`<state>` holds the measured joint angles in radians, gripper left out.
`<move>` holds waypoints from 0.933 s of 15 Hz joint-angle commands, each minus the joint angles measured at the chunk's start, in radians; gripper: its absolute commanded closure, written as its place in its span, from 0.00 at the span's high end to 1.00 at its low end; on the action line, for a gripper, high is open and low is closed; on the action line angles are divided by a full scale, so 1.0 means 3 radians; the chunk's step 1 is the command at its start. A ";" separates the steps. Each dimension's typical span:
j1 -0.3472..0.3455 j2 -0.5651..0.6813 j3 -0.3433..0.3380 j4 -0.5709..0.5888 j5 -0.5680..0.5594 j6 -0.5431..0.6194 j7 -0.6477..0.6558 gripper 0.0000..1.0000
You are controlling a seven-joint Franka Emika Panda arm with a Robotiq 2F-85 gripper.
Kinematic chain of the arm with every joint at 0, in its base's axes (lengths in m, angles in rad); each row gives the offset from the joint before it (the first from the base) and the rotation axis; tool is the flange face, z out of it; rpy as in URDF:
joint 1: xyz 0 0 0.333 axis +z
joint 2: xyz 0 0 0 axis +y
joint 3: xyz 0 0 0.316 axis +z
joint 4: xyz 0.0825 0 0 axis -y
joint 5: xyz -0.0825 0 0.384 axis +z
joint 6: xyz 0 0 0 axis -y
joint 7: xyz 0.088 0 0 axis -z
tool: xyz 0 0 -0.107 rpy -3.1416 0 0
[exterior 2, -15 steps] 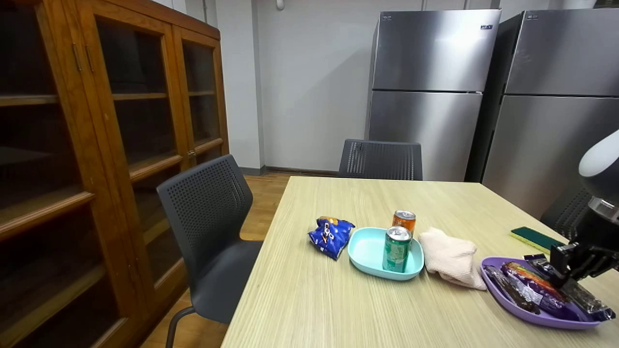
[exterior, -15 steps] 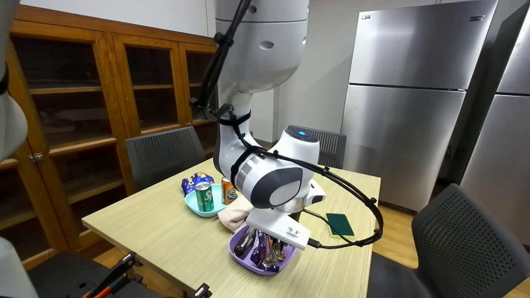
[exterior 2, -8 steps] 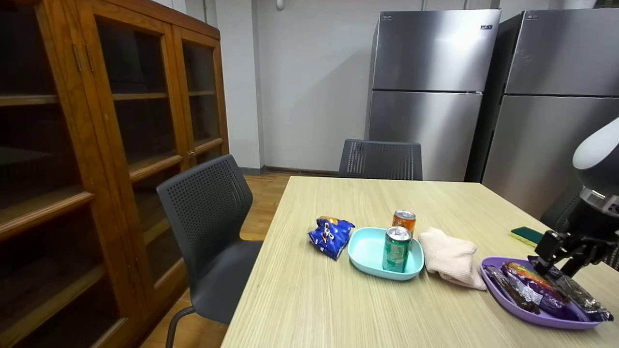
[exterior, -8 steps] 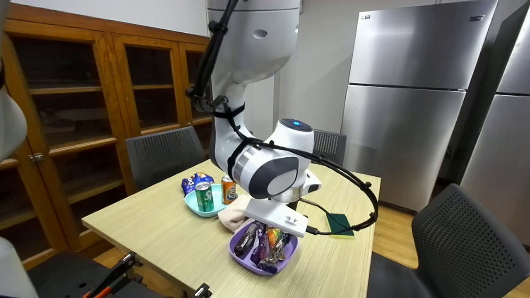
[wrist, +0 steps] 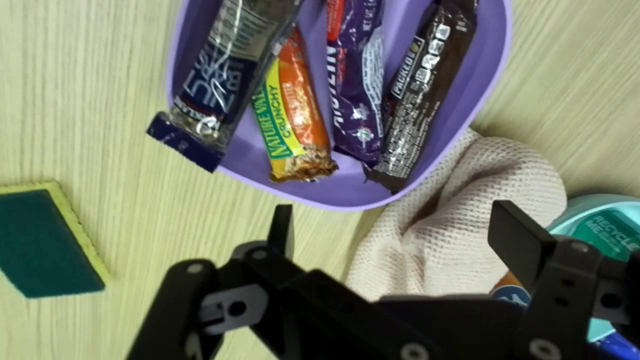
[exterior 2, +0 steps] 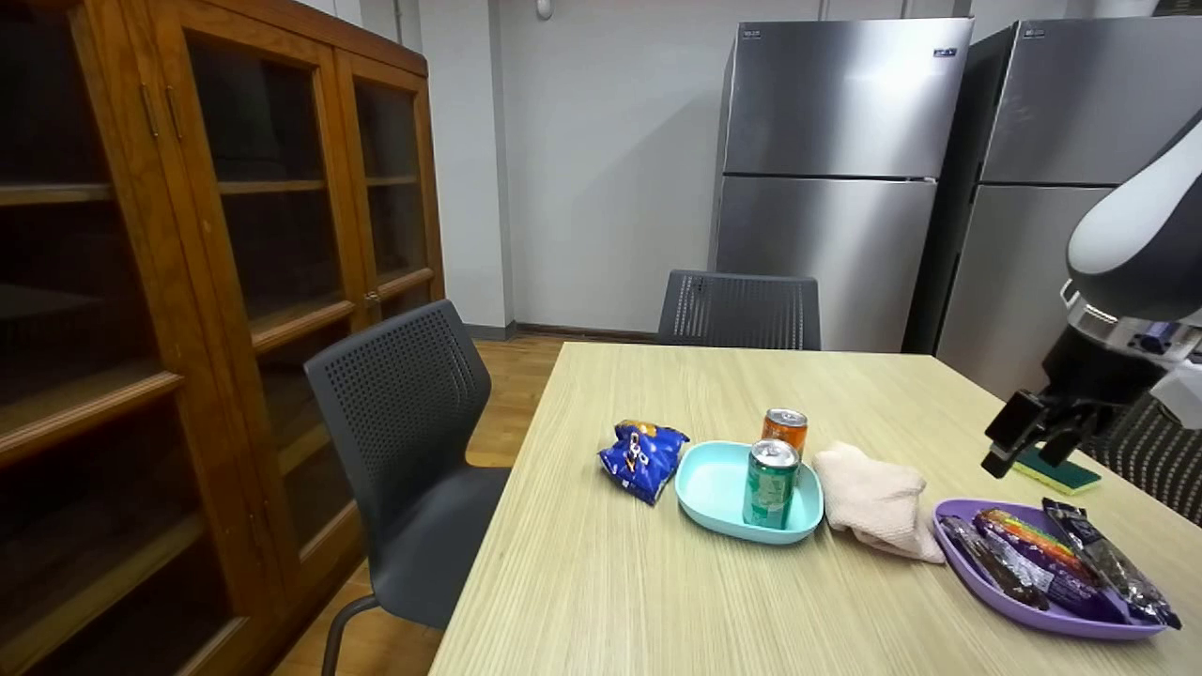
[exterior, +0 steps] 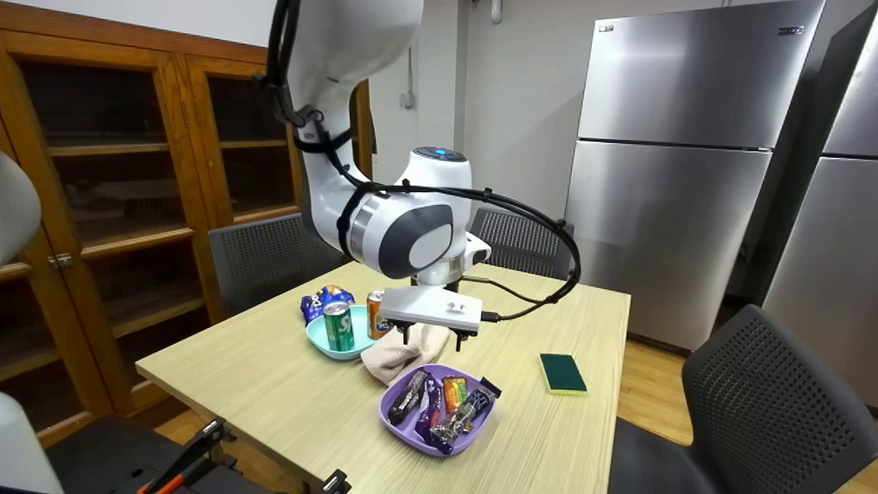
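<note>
Four bars (wrist: 360, 100) lie in the purple tray (exterior 2: 1061, 622), toward the right edge of the table (exterior 2: 657, 582) in an exterior view; the navy bar (wrist: 225, 75) is not wholly in, one end overhanging the rim, the other perhaps too. Its wrapper looks glossy and creased. The gripper (wrist: 392, 220) hangs above the table, wide and empty.

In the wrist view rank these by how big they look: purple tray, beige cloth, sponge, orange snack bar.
1. Purple tray, though cut off at the top.
2. Beige cloth.
Last: sponge and orange snack bar, too alike in size to rank; the frame cuts the sponge off.
</note>
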<state>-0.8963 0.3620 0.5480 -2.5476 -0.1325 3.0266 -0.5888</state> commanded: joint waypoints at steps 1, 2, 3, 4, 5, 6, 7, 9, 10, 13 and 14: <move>-0.0081 -0.0281 0.0299 -0.0184 -0.0026 -0.0082 -0.0185 1.00; -0.0089 -0.0309 0.0384 -0.0210 -0.0021 -0.0082 -0.0226 1.00; -0.0090 -0.0328 0.0445 -0.0234 -0.0024 -0.0070 -0.0256 1.00; -0.0092 -0.0353 0.0514 -0.0256 -0.0022 -0.0078 -0.0288 1.00; -0.0139 -0.0348 0.0615 -0.0272 -0.0009 -0.0086 -0.0359 1.00; -0.0196 -0.0361 0.0734 -0.0302 0.0003 -0.0122 -0.0441 1.00; -0.0233 -0.0382 0.0822 -0.0335 0.0007 -0.0143 -0.0496 1.00; -0.0278 -0.0471 0.0950 -0.0416 0.0028 -0.0201 -0.0528 1.00; -0.0296 -0.0524 0.1011 -0.0463 0.0055 -0.0232 -0.0512 1.00; -0.0393 -0.0637 0.1235 -0.0594 0.0125 -0.0282 -0.0497 1.00; -0.0401 -0.0697 0.1305 -0.0646 0.0164 -0.0292 -0.0433 1.00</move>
<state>-0.9724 0.2525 0.8550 -2.6780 -0.1255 2.9714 -0.7179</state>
